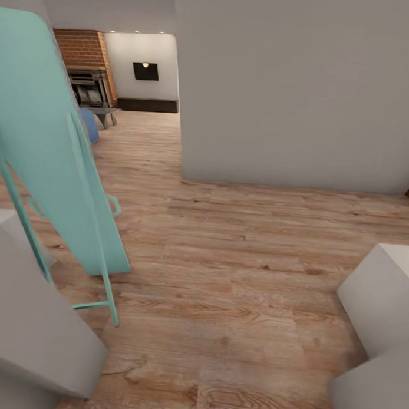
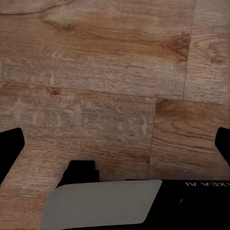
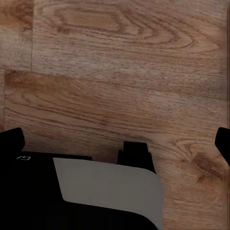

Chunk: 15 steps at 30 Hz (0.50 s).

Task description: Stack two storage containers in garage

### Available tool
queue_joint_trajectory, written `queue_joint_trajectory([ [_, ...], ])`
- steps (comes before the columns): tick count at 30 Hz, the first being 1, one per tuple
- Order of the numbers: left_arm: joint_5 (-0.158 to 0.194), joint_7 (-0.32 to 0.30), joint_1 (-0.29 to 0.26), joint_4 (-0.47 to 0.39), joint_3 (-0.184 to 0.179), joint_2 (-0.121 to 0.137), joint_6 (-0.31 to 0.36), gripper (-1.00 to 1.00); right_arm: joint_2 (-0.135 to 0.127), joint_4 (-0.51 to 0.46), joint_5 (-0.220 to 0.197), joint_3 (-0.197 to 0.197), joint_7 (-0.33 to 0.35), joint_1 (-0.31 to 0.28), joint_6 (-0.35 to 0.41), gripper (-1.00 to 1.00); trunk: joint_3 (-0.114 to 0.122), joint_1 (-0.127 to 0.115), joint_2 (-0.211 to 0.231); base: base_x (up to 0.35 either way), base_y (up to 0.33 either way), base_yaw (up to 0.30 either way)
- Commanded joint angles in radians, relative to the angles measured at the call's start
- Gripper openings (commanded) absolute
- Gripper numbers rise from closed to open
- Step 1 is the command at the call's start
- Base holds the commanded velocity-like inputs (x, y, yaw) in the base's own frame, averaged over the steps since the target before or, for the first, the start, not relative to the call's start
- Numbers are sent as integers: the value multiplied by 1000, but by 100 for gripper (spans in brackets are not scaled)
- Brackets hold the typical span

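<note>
The two storage containers are out of view, and so are the garage and its floor. I stand on a light wood plank floor (image 1: 238, 264) in a passage. The living room (image 1: 140, 117) lies far ahead through an opening. In the left wrist view my left gripper (image 2: 117, 146) is open, its black fingertips (image 2: 12, 148) wide apart over bare planks. The right wrist view has my right gripper (image 3: 117, 143) open too, with nothing but wood between its fingertips (image 3: 223, 143). Pale blocks stand low at the left (image 1: 35, 328) and the right (image 1: 384, 305).
A tall teal board on a thin frame (image 1: 53, 152) leans close at the left. A pale grey wall corner (image 1: 291, 89) juts out ahead on the right. Far back stand a brick fireplace (image 1: 86, 50), a blue sofa (image 1: 89, 125) and a small table (image 1: 105, 114).
</note>
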Motion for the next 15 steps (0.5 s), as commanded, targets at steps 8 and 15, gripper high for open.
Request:
queue_joint_trajectory([
  [8,9,5,0,1,-9,0,-9,100,-2,3,0,4,2,0,-22,100,-1,1,0,344,-76,0],
  [15,10,6,0,1,-9,0,-10,100,-1,4,1,4,2,0,-40,100,-1,1,0,344,-88,-3],
])
